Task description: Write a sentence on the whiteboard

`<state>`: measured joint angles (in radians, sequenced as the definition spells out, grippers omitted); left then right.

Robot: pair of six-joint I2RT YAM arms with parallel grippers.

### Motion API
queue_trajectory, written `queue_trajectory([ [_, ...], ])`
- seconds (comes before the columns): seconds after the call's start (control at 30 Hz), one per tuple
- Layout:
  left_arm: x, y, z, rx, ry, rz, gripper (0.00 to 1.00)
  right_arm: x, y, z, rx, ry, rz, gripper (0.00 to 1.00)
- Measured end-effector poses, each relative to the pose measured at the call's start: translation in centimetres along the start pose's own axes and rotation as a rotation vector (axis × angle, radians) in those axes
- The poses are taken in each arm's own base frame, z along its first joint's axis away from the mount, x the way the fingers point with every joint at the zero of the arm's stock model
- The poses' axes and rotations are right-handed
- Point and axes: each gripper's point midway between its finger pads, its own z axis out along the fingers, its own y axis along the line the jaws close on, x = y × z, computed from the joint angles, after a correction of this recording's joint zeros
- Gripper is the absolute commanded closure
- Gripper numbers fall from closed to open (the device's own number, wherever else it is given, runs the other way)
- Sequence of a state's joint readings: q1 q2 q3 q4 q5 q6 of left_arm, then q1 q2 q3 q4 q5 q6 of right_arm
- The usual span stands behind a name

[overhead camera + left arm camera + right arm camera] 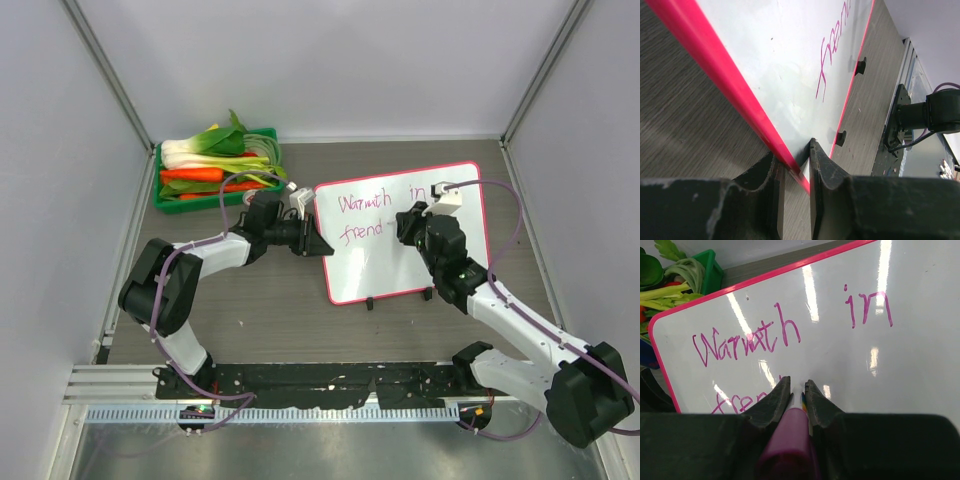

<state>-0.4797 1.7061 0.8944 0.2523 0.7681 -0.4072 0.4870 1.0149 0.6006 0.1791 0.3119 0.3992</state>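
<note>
Mid-writing: right hand (798,387) clamped on pink marker (789,436), tip by sentence (742,340) line 2; left hand (797,156) pinches whiteboard (372,268) left edge. Next, prob.: finish "frend-", light contact.

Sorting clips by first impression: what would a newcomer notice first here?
The pink-framed whiteboard mid-table, bearing the sentence "Warmth in frend-". The right hand holds a pink marker over it while the left hand pinches its left edge. A green crate of vegetables sits back left.
</note>
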Motion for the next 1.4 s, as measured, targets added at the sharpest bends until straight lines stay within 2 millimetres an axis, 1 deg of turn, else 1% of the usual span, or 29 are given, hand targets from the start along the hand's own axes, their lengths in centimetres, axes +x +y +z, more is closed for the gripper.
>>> queue_trajectory([
  [0.4, 0.00, 0.01, 0.00, -0.001, 0.000, -0.001, 1.00, -0.16, 0.14, 0.42, -0.001, -0.013, 0.009, 0.99],
  [0.87, 0.00, 0.01, 0.00, 0.000, 0.000, 0.000, 1.00, 0.21, 0.63, 0.33, -0.030, 0.005, 0.007, 0.99],
  [1.4, 0.00, 0.01, 0.00, 0.000, 0.000, -0.001, 1.00, 0.76, 0.01, -0.24, -0.014, 0.020, 0.000, 0.99],
])
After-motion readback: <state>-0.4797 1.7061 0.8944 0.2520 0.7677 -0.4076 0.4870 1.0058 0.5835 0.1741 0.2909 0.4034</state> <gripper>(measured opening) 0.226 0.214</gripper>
